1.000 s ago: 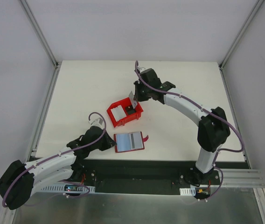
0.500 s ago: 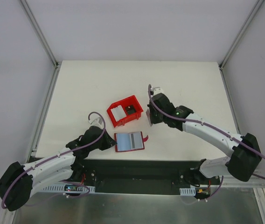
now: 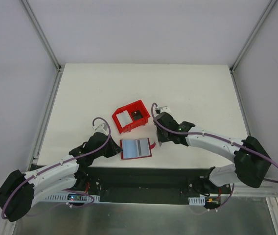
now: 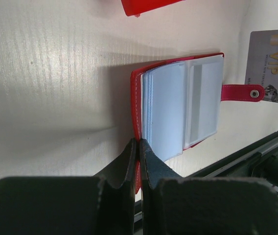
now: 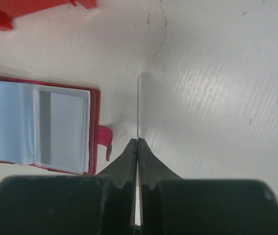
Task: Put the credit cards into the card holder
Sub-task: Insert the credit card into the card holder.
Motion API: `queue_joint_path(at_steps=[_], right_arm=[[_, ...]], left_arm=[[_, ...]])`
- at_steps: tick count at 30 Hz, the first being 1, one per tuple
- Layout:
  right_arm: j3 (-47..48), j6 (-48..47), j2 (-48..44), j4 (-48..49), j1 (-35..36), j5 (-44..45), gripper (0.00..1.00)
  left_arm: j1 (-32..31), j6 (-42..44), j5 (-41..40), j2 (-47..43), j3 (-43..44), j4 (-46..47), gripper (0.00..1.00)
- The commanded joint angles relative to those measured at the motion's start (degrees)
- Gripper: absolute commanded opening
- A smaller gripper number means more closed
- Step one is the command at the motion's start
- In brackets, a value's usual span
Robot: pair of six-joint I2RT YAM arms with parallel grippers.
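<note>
The card holder (image 3: 135,148) lies open near the table's front edge, dark red with pale slots and its snap tab (image 3: 152,144) pointing right. My left gripper (image 3: 116,149) is shut on the holder's left cover edge (image 4: 138,142). My right gripper (image 3: 159,137) is shut on a credit card, seen edge-on in the right wrist view (image 5: 138,105) and as a grey VIP card in the left wrist view (image 4: 271,66). It holds the card just right of the tab (image 5: 104,142). Another pale card (image 3: 123,117) lies in the red bin.
A bright red open-fronted bin (image 3: 140,108) stands just behind the holder and holds a small black block (image 3: 136,115). The table's front edge and a black rail (image 3: 144,177) run right below the holder.
My right arm has carried the card from the red bin forward and down to just right of the holder's tab. The left arm and the holder have not moved.
</note>
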Motion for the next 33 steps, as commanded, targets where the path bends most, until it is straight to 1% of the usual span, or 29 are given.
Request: queue_joint_path(at_steps=[1,7,12,14,16,18,22,24,26,29,31,33], right_arm=[[0.16,1.13,2.44,2.73,0.99,2.57,0.00],[0.51,1.13,4.99,3.08,2.04,2.31,0.02],[2.09,1.04,7.10,2.30,2.92,2.84,0.06],[2.27,0.87,7.46,2.29,3.18,2.84,0.10],[2.62,0.95,7.81,2.03,3.36,3.10,0.10],[3.06,1.04,8.16,1.07,3.27,4.06,0.11],[4.20,0.69,8.07,-0.25,3.36,5.12,0.05],[4.64,0.25,7.29,-0.61,3.36,5.56,0.04],[5.34,0.08,6.41,-1.39,3.27,5.65,0.00],[5.53,0.69,2.38,-1.66,3.54,4.51,0.00],[4.39,2.00,-1.31,-0.09,3.80,2.93,0.00],[2.11,3.58,-5.18,3.68,4.24,0.21,0.00]], left_arm=[[0.54,-0.26,0.48,0.06,0.49,1.00,0.00],[0.63,-0.26,0.39,0.15,0.49,0.91,0.00],[0.54,-0.35,0.39,0.06,0.40,0.91,0.00],[0.63,-0.35,0.39,0.15,0.40,1.00,0.00],[0.63,-0.26,0.30,-0.11,0.31,1.00,0.00],[0.63,-0.26,0.48,-0.03,0.31,0.91,0.00],[0.63,-0.35,0.39,-0.11,0.31,1.00,0.00],[0.63,-0.35,0.39,-0.11,0.31,1.00,0.00],[0.63,-0.26,0.48,0.06,0.40,1.00,0.00],[0.63,-0.17,0.57,0.24,0.40,1.00,0.00],[0.63,-0.26,0.57,0.15,0.22,1.00,0.00],[0.63,-0.43,0.57,0.24,-0.04,1.00,0.00]])
